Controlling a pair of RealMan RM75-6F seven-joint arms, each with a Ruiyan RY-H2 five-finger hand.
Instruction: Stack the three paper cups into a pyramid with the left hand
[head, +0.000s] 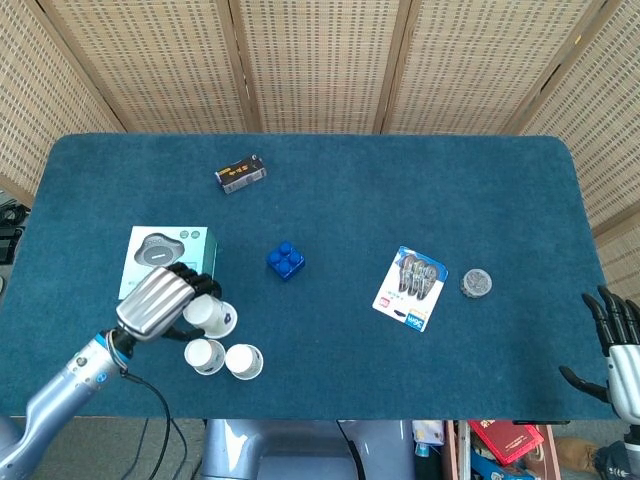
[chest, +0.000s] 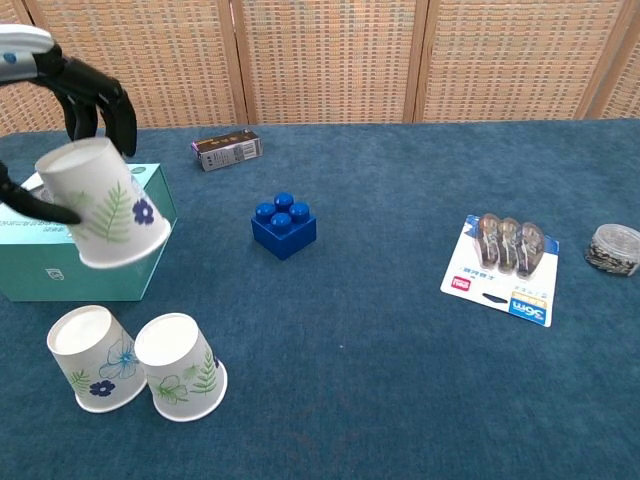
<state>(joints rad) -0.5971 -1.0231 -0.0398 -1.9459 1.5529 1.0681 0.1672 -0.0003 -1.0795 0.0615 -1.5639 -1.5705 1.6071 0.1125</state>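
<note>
the left robot hand (chest: 70, 110) grips one paper cup (chest: 105, 205) around its side wall, upside down and tilted, raised above the worktop (chest: 400, 380) and just behind the two base cups (chest: 138, 365), which stand mouth-down and touching each other near the front edge. in the head view the held cup (head: 212, 317) sits just beyond that pair, in front of the teal box (head: 167, 255). thin paper like this is likely very light and easily crushed, so a gentle grip on the side wall looks right, kept clear of the rim (which must stay round to sit flat). the bases below offer small landing surfaces, and the pair would probably slide at a nudge, so the top cup should be lowered level across both. the right robot hand (head: 615, 345) hovers by the worktop's near right corner, fingers apart, holding nothing.
</note>
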